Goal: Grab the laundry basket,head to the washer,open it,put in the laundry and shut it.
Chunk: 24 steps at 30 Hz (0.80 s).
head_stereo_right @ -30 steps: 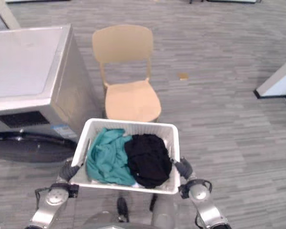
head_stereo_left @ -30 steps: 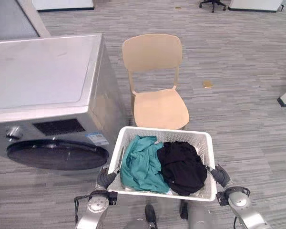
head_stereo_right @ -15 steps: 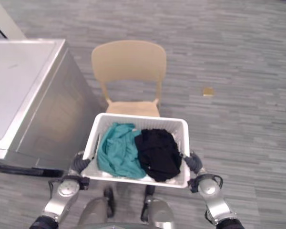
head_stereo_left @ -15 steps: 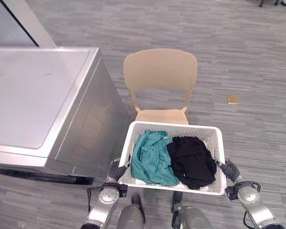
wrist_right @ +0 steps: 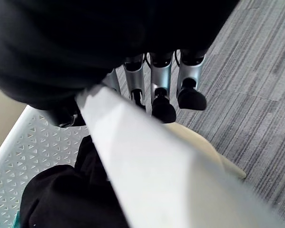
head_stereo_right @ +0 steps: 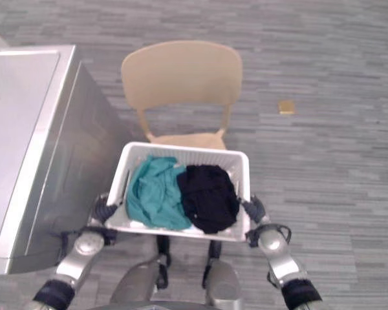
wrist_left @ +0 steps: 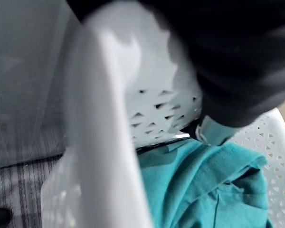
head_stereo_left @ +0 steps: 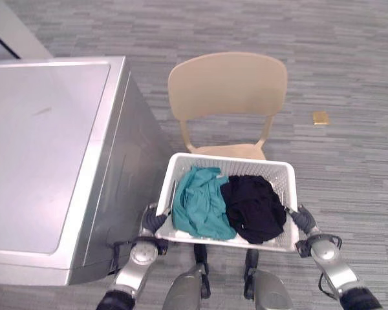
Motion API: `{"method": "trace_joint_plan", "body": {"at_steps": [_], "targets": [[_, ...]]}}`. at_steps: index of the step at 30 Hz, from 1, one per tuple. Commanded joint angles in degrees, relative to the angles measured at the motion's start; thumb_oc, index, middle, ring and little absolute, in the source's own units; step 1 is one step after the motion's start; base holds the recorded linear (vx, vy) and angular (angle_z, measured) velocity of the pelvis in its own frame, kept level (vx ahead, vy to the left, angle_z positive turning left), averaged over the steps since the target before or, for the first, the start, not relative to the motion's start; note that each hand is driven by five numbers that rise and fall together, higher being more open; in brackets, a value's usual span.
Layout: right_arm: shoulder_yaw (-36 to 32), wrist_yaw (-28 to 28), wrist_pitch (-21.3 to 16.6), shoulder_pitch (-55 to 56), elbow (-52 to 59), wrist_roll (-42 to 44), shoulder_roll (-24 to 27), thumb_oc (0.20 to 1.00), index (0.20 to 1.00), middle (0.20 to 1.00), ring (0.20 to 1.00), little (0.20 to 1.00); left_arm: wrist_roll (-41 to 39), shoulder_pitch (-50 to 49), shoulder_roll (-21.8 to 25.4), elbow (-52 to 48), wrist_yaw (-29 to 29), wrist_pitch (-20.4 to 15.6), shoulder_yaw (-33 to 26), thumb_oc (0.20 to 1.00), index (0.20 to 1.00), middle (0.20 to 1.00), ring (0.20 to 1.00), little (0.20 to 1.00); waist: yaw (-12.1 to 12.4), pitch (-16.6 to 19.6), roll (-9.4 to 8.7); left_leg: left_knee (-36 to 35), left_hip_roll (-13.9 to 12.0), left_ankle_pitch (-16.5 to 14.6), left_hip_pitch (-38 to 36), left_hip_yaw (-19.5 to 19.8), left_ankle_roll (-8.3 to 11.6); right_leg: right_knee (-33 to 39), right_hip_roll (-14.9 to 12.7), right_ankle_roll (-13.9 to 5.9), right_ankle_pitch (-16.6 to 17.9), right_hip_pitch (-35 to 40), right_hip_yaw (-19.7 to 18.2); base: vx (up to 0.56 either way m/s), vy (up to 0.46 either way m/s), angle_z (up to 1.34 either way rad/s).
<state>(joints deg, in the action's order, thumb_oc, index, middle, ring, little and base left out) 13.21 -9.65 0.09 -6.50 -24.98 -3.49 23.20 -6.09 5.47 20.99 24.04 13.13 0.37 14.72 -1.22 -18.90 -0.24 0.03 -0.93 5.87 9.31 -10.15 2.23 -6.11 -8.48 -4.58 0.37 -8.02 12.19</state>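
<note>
Grey striped carpet underlies a silver washer [head_stereo_left: 45,161] at nine o'clock of the white perforated plastic laundry basket [head_stereo_left: 227,169], clamped between left robot hand [head_stereo_left: 152,223] and right robot hand [head_stereo_left: 301,220], over a tan chair [head_stereo_left: 226,97].

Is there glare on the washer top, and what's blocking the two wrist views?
Left eye view: the washer top has a soft pale sheen, no hard hotspot. Left wrist view: the laundry basket's white rim and the left hand's dark cover block much. Right wrist view: the right hand's cover takes the top, that rim cuts across.
</note>
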Motion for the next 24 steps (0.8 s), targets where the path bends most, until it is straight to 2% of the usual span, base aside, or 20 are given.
{"method": "trace_joint_plan", "body": {"at_steps": [1,6,7,9,10,11,12,15,16,17,18,24], "targets": [[0.53,-4.72,-3.34,-6.65,-0.43,3.01,-0.31,0.200,0.200,0.200,0.200,0.200,-0.55,6.66,-1.94,0.51,2.65,-6.44,2.03,0.200,0.200,0.200,0.200,0.200,0.21,-0.33,-2.01,9.60,-1.80,-11.27,2.99,0.07,-0.18,-1.37,-2.86,-3.16,-0.94,-6.58,-0.89,-0.08,0.016,0.00],[4.16,-7.98,-2.82,-14.87,-7.55,3.47,-2.01,0.200,0.200,0.200,0.200,0.200,-1.58,16.15,-3.70,9.07,6.49,-6.62,5.27,0.200,0.200,0.200,0.200,0.200,0.09,-2.56,-2.35,10.62,-1.86,-10.43,7.20,0.56,-0.17,-1.51,-3.37,-3.11,0.06,-10.39,-0.96,-0.06,-0.003,0.00],[4.88,-8.33,-2.81,-16.07,-8.88,3.69,-2.51,0.200,0.200,0.200,0.200,0.200,-2.02,17.44,-4.03,10.39,6.98,-6.66,5.65,0.200,0.200,0.200,0.200,0.200,0.26,-2.90,-2.09,10.98,-2.21,-11.69,6.94,1.10,0.23,-1.89,-3.00,-3.50,-1.06,-10.15,-1.16,0.04,-0.020,-0.02],[5.86,-8.63,-2.58,-17.51,-10.95,3.74,-2.77,0.200,0.200,0.200,0.200,0.200,-2.04,18.71,-4.21,11.91,7.45,-6.55,6.02,0.200,0.200,0.200,0.200,0.200,0.31,-3.47,-2.11,11.41,-2.42,-11.74,7.44,1.43,0.18,-2.06,-3.06,-3.44,-1.10,-10.50,-1.06,0.03,-0.007,0.00],[6.15,-8.51,-2.52,-17.73,-11.40,3.88,-2.93,0.291,0.291,0.291,0.291,0.291,-1.95,18.82,-4.21,12.22,7.56,-6.50,6.18,0.200,0.200,0.200,0.200,0.200,0.32,-3.66,-2.14,11.43,-2.50,-11.74,7.41,1.52,0.20,-2.09,-3.05,-3.45,-1.09,-10.54,-1.04,0.00,0.000,0.00],[6.38,-8.37,-2.45,-17.45,-11.97,4.02,-3.29,0.526,0.526,0.526,0.526,0.526,-1.85,18.47,-4.36,12.32,7.47,-6.54,6.28,0.495,0.495,0.495,0.495,0.495,0.34,-3.83,-2.12,11.55,-2.54,-11.80,7.35,1.59,0.19,-2.13,-3.03,-3.46,-1.08,-10.47,-1.03,0.00,0.000,0.00],[6.39,-8.37,-2.46,-17.45,-11.98,4.02,-3.30,1.000,1.000,1.000,1.000,1.000,-1.84,18.46,-4.36,12.31,7.47,-6.54,6.27,1.000,1.000,1.000,1.000,1.000,0.34,-3.84,-2.12,11.56,-2.54,-11.80,7.35,1.60,0.20,-2.13,-3.03,-3.46,-1.08,-10.45,-1.02,0.00,0.000,0.00],[6.56,-7.49,-2.36,-15.26,-11.46,3.79,-3.82,1.000,1.000,1.000,1.000,1.000,-1.97,15.11,-4.90,10.91,6.93,-6.33,5.77,1.000,1.000,1.000,1.000,1.000,0.42,-3.66,-2.19,11.26,-2.73,-12.17,5.92,1.59,0.30,-1.86,-3.15,-3.52,-0.90,-9.36,-0.89,-0.02,0.000,0.00],[6.32,-7.24,-2.36,-14.60,-10.91,3.61,-3.59,1.000,1.000,1.000,1.000,1.000,-2.15,14.08,-4.87,10.27,6.58,-6.30,5.44,1.000,1.000,1.000,1.000,1.000,0.28,-3.58,-2.58,11.05,-2.37,-10.80,6.24,1.12,-0.03,-1.44,-3.53,-3.14,0.35,-9.62,-0.66,0.00,0.000,0.00],[6.36,-7.24,-2.34,-14.51,-10.93,3.61,-3.60,1.000,1.000,1.000,1.000,1.000,-2.16,13.98,-4.89,10.28,6.56,-6.28,5.46,1.000,1.000,1.000,1.000,1.000,0.40,-3.45,-2.25,11.09,-2.69,-12.21,5.48,1.54,0.34,-1.75,-3.16,-3.55,-0.86,-9.01,-0.86,-0.05,0.005,0.02],[5.21,-6.37,-2.32,-12.21,-9.65,3.40,-2.64,1.000,1.000,1.000,1.000,1.000,-2.25,10.91,-4.48,7.98,5.45,-6.30,4.26,1.000,1.000,1.000,1.000,1.000,0.24,-3.04,-2.69,10.57,-2.31,-10.98,4.78,0.94,0.06,-1.15,-3.58,-3.22,0.46,-8.41,-0.47,0.00,0.000,0.00],[2.56,-4.53,-2.14,-9.08,-8.39,3.32,0.19,1.000,1.000,1.000,1.000,1.000,-2.79,6.33,-2.53,2.78,2.80,-6.57,2.08,1.000,1.000,1.000,1.000,1.000,0.51,-1.76,-3.12,9.05,-1.93,-10.86,2.17,0.72,0.05,-0.40,-3.36,-3.58,0.92,-6.25,-0.04,-0.01,0.001,0.00]]}}
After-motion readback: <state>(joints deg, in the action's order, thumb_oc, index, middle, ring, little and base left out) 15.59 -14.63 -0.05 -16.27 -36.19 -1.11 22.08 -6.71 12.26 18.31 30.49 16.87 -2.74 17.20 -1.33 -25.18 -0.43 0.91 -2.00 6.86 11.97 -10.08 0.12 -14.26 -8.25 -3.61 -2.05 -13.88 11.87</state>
